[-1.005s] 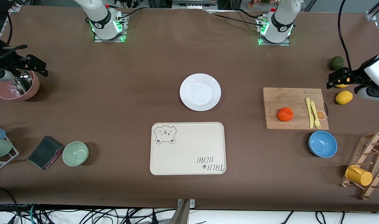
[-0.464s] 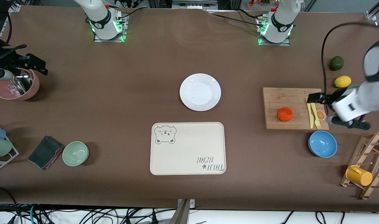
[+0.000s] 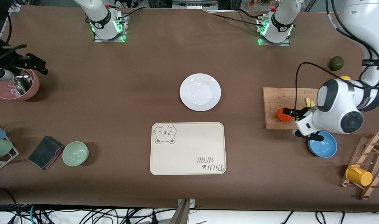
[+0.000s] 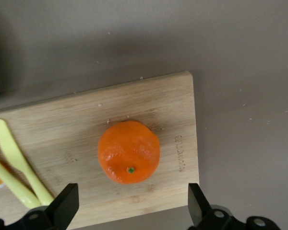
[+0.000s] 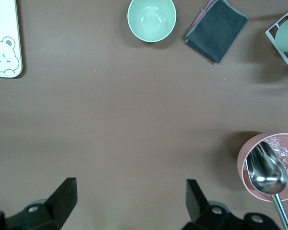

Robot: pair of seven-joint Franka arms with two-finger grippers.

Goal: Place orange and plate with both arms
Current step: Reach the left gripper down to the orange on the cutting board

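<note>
Orange (image 4: 129,152): on cutting board (image 4: 86,120), left gripper (image 4: 129,211) above it, fingers spread. Plate (image 3: 200,92): mid-table, bare. Right gripper (image 5: 129,208): waiting near pink bowl (image 5: 271,167), fingers spread.

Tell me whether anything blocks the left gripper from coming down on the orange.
Nothing visible does. The left gripper is over the cutting board with fingers open wide, and the orange sits alone between them. The yellow knife lies apart from it.
</note>
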